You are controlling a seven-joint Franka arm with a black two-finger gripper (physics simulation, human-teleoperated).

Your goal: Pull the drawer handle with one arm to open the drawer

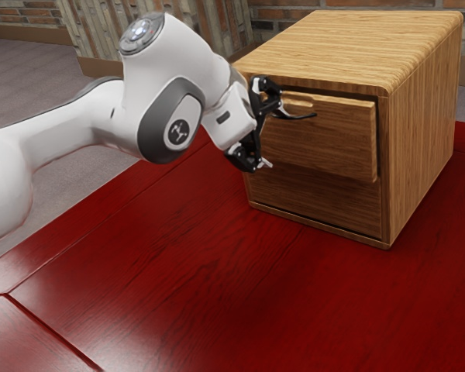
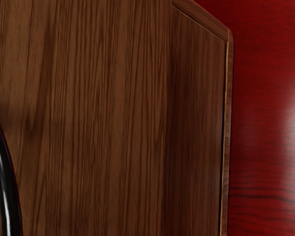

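the upper wooden drawer (image 1: 325,138) sits in the top half of a light oak box cabinet (image 1: 422,116). its front stands a little proud of the cabinet face, so it looks partly out. its thin black curved metal handle (image 1: 298,115) bows off the front near the top edge, and in the wrist view it is a dark arc (image 2: 2,182) against the brown grain. the handle looks rigid and smooth, probably slippery under a loose pinch. the drawer itself should run stiffly along its rails, with no give sideways. the best hold seems to be around the bar's middle, closing across it and then drawing straight back.

the black two-finger gripper (image 1: 265,130) is at the handle's end nearest the arm. its fingers are spread wide, one above the bar and one well below, clamping nothing.

the glossy dark red plank table (image 1: 217,294) lies open in front of the cabinet, giving free room to pull. the cabinet's front corner is close beside the hand.
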